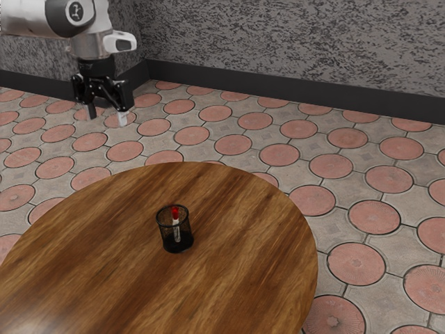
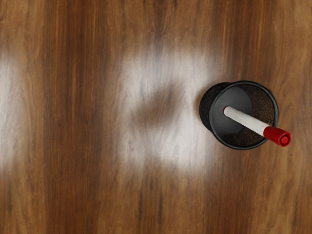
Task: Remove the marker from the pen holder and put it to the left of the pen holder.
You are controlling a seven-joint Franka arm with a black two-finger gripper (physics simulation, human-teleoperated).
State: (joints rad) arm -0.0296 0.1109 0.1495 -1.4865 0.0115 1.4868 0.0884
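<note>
1. Plainly, the round brown wooden counter (image 1: 104, 264) is the biggest thing over there.
2. The black claw (image 1: 106, 115) hangs in the air, its two fingers standing apart.
3. A black mesh pen holder (image 2: 206, 109) stands upright on the counter.
4. The white marker (image 2: 246, 119) leans inside it, red end up.

red-capped white marker (image 2: 246, 121), black mesh pen holder (image 2: 206, 108)

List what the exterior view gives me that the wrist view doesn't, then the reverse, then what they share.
Exterior view: the arm, its open pincer, the tiled floor, the wall and the table's rounded edge.
Wrist view: the ringed end of the marker's red cap.
Both: the marker standing tilted in the pen holder, on the wooden table.
</note>
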